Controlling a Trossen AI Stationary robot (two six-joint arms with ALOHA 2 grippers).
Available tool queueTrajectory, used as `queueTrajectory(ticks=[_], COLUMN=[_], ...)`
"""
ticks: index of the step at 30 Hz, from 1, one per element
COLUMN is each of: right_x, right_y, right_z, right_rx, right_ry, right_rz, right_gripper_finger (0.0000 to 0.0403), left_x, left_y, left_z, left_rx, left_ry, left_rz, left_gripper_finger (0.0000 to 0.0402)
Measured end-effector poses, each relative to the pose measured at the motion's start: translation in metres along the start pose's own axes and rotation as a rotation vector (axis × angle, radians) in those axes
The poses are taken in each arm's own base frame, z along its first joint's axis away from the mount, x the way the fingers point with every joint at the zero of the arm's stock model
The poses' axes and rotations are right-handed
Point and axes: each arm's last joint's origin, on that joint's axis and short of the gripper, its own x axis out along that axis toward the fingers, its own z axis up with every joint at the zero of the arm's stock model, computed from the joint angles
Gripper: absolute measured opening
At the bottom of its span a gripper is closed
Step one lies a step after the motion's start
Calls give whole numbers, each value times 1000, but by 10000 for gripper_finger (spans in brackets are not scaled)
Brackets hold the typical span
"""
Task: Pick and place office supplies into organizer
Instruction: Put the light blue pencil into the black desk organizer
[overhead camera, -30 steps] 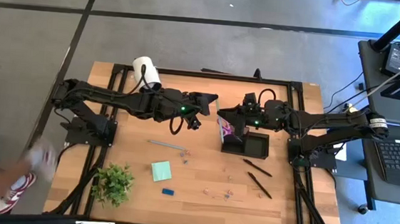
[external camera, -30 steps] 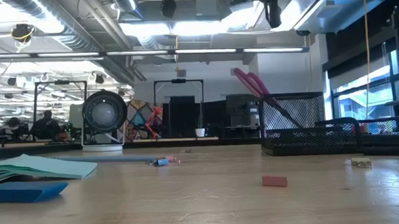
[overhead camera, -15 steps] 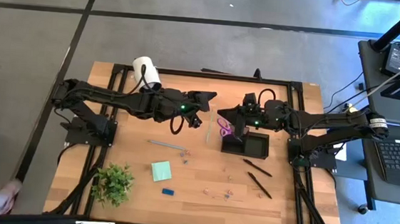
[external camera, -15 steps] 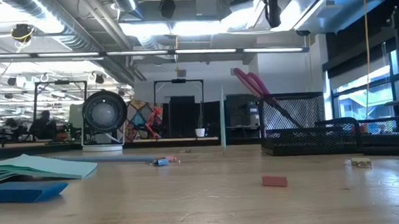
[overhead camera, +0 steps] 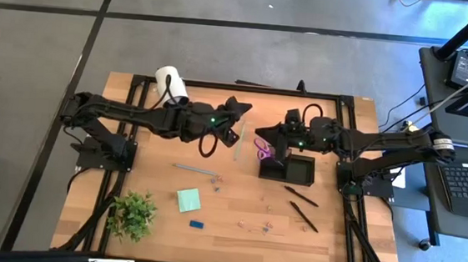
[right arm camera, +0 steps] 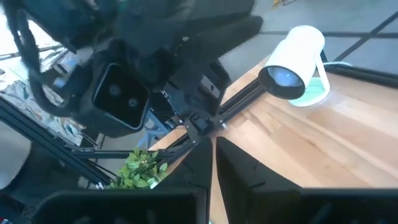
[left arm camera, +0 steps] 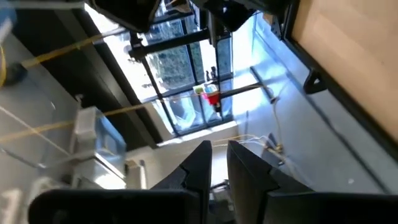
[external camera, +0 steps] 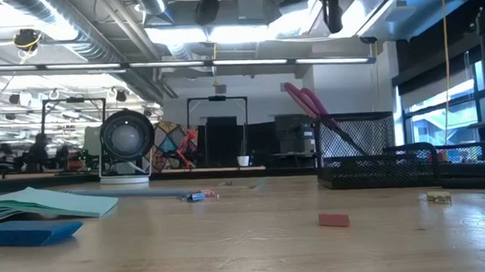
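Left gripper (overhead camera: 238, 119) first, from above: it hangs over the bare table short of the organizer (overhead camera: 298, 169), and one thin grey-green pen (overhead camera: 239, 145) shows just past its tip, apart from it, between it and my right gripper (overhead camera: 276, 143), which sits over the organizer's taller end. The purple-handled scissors (overhead camera: 261, 147) are in, handles poking out right beside the right gripper, so I judge that item done and little else. Left to place, all nearer the table's front than either gripper, are a second grey-green pen (overhead camera: 194, 170), the light green notepad (overhead camera: 188, 199), the tiny blue block (overhead camera: 196, 224), the clips (overhead camera: 256, 226) and two black pens (overhead camera: 302, 197) on the right gripper's side. From table height the scissors lean up out of the black mesh organizer, handles well above its rim, and no pen stands upright near it, so the loose pen is probably lying flat. My left wrist camera shows my fingers (left arm camera: 200, 168) almost together, only a sliver between them, nothing in it. My right wrist camera shows those fingers (right arm camera: 245, 168) drawn together too, empty — beyond them my left arm, the white cylinder (right arm camera: 295, 56) and the plant (right arm camera: 142, 167).
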Motion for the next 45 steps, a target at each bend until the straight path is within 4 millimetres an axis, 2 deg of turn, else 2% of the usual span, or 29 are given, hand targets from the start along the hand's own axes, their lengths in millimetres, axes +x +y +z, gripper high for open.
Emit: queueTrajectory(ticks=[5,12,15,19,27,31,37,40,45], right_x=[-11,-47,-62,-78,-87,-88,-88,-88,-88], right_y=[1,-3,-7,-10,-18,-23,-28,-29,-30], right_z=[5,21,27,31,31,30,30,31,30], right_rx=[-18,-23,-22,-25,-72,-77,-120,-139,-177], right_ry=[8,6,4,0,32,57,75,74,88], right_rz=[-7,-49,-74,-96,-158,-198,-235,-240,-245], right_gripper_finger=[27,28,28,28,28,28,28,28,28], left_x=[3,11,17,28,45,56,69,77,95], left_y=[-1,-3,-6,-17,-44,-55,-66,-78,-103], left_z=[-5,-18,-31,-53,-97,-105,-108,-111,-108], left_rx=[-210,-660,-859,-1002,-1573,-1647,-1828,-1906,-1996], left_ry=[18,91,179,270,268,275,189,219,331], left_rz=[-3,12,30,-6,-237,-296,-433,-491,-572], left_gripper_finger=[45,45,45,45,46,66,122,139,142])
